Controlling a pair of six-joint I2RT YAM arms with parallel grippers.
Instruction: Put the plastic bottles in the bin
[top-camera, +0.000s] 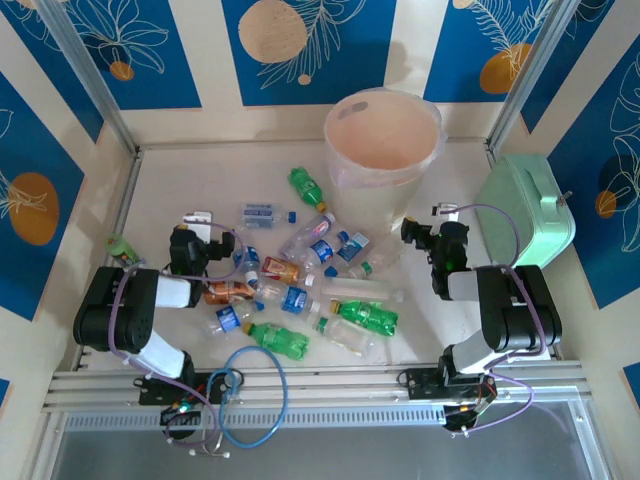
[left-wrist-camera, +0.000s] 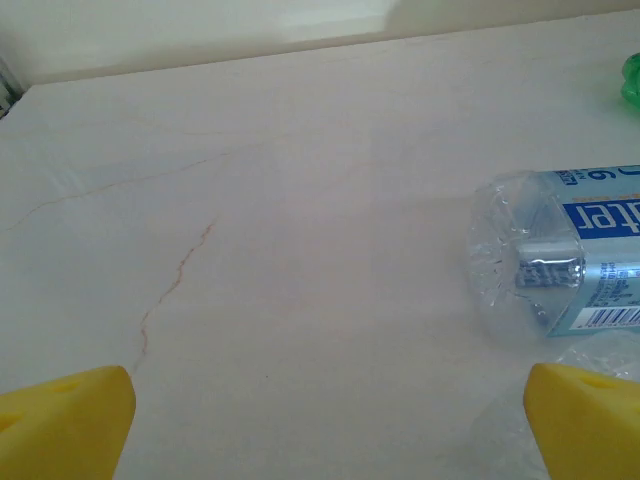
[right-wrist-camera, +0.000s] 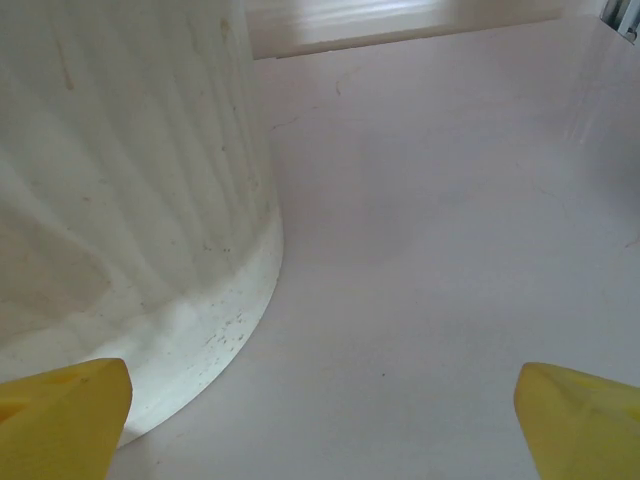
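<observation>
Both empty and spread wide, ready to grab: my left fingers (left-wrist-camera: 60, 420) beside the plastic bottles (top-camera: 296, 298) heaped mid-frame, my right fingers (right-wrist-camera: 60, 410) facing the bin (top-camera: 382, 135), upper centre.

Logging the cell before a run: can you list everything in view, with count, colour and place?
plastic bottles: about sixteen; clear with blue labels, green, orange-labelled; lying scattered mid-table
bin: one, pale pinkish-white, upright at the far middle
case: one, mint-green, right table edge
table: one, off-white, under everything
cable: one, blue, looped at the near edge, left
left gripper: one, yellow fingertips, open, near a clear blue-labelled bottle
right gripper: one, yellow fingertips, open, beside the bin's base
</observation>
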